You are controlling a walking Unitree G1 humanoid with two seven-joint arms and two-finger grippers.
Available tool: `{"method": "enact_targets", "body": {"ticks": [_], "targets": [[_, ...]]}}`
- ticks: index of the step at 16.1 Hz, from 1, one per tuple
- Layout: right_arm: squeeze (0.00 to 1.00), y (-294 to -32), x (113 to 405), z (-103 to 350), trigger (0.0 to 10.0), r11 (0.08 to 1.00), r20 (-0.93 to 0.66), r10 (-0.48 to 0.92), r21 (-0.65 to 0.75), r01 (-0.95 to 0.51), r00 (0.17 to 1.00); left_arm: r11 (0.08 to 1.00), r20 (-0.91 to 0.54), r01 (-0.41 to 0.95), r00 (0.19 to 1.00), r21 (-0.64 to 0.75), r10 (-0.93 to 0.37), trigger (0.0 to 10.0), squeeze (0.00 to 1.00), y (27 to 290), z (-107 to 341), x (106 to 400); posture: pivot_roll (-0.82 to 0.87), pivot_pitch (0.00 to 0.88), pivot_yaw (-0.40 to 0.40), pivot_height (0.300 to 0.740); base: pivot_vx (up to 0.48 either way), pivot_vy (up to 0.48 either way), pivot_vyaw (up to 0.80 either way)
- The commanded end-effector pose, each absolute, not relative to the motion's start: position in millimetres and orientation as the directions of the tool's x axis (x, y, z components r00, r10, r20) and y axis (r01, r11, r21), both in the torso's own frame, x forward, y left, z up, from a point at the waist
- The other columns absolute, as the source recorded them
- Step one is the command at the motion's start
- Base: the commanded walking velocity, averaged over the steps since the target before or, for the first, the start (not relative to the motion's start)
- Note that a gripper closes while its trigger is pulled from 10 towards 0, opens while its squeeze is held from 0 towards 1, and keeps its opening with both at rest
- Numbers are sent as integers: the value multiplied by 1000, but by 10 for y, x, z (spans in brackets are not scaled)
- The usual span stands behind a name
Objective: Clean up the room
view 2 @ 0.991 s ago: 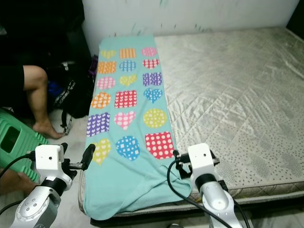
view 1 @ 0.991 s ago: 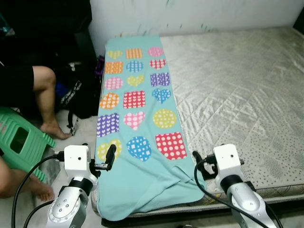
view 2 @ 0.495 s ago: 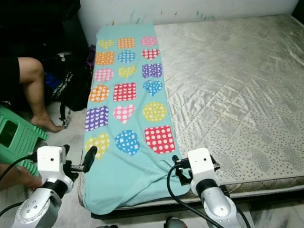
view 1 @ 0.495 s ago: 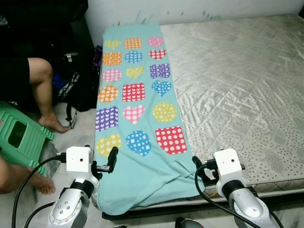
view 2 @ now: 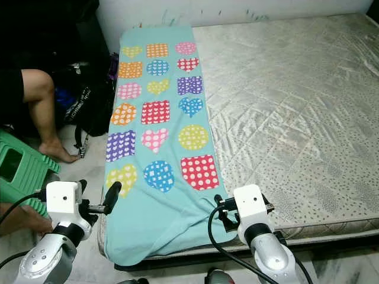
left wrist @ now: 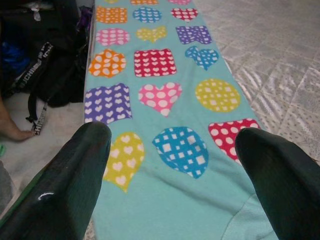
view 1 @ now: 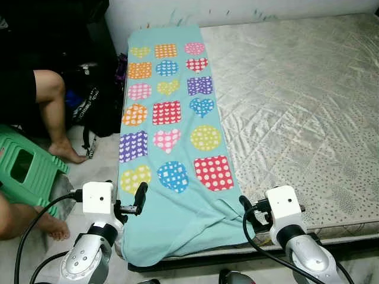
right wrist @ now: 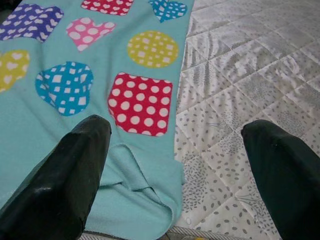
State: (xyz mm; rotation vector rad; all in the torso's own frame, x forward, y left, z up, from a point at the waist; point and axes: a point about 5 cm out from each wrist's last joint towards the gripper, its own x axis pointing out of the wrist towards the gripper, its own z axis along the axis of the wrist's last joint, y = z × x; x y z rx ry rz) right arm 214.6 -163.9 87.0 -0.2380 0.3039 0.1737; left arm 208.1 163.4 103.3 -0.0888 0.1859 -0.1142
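Note:
A turquoise blanket [view 1: 172, 148] with colourful dotted hearts, squares and circles lies lengthwise along the left side of a bare grey quilted mattress [view 1: 296, 100]. Its near end is rumpled and hangs over the foot edge of the bed. My left gripper [left wrist: 175, 132] is open, held low at the blanket's near left corner, with nothing between its fingers [view 1: 140, 192]. Open too and holding nothing, my right gripper [right wrist: 177, 125] hovers at the blanket's near right corner, by the red dotted square [right wrist: 141, 104].
A person sits to the left of the bed, with a bare leg [view 1: 53, 112] and a foot [view 1: 50, 228] on the floor. A green plastic stool [view 1: 26, 171] and a black backpack [view 1: 95, 106] stand beside the bed's left edge. A white wall [view 1: 177, 9] backs the bed.
The whole picture has shifted slightly, so the camera moved. Both grippers stay open at the blanket's near corners, and the blanket lies as before.

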Motion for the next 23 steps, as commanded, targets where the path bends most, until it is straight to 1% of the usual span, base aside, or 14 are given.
{"method": "enact_targets", "body": {"ticks": [1, 7, 16, 17, 20, 23], "targets": [[0, -1611, 2136, 898, 10000, 956, -311, 143, -203, -213, 940, 992, -191, 95, 976, -79, -108, 10000, 0, 1664, 1033, 2067, -100, 181, 55, 740, 0, 0, 0], [0, -1604, 2174, 903, 10000, 955, -302, 150, -204, -217, 942, 993, -186, 92, 977, -77, -105, 10000, 0, 1660, 1038, 2103, -99, 176, 52, 740, 0, 0, 0], [0, -1594, 2228, 904, 10000, 955, -289, 154, -201, -217, 945, 993, -180, 90, 978, -70, -102, 10000, 0, 1669, 1040, 2145, -99, 163, 56, 635, 0, 0, 0], [0, -1594, 2229, 905, 10000, 955, -288, 154, -201, -217, 945, 993, -179, 91, 979, -70, -102, 10000, 0, 1668, 1040, 2146, -99, 163, 56, 630, 0, 0, 0], [0, -1595, 2239, 905, 10000, 956, -285, 155, -199, -217, 946, 993, -175, 92, 979, -70, -103, 10000, 0, 1663, 1045, 2160, -99, 161, 56, 595, 0, 0, 0], [0, -1594, 2251, 901, 10000, 957, -284, 156, -195, -216, 946, 993, -171, 90, 980, -70, -101, 10000, 0, 1663, 1049, 2171, -97, 158, 57, 590, 0, 0, 0]]}}
